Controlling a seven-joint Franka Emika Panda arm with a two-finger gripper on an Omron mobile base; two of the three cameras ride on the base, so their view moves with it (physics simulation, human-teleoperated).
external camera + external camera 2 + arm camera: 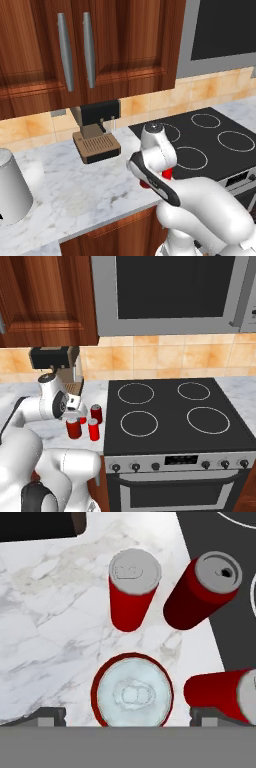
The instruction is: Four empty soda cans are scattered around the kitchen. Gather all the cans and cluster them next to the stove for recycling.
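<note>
Several red soda cans with silver tops stand close together on the marble counter, just left of the black stove [170,411] [200,532]. In the hand view one can [132,694] sits straight below my gripper [134,719], whose fingers stand wide on either side of it with gaps. Two more cans [132,589] [200,592] stand beyond it, the second at the stove's edge. Another can [225,697] is at the right. In the right base view the gripper [76,411] hovers open over the cluster [93,429]. In the left base view red can parts [167,173] peek from behind my arm.
A coffee machine [97,135] [55,363] stands against the tiled wall behind the cans. A steel microwave [170,291] hangs above the stove, with wooden cabinets [90,45] beside it. A white container [10,185] stands at the counter's far left.
</note>
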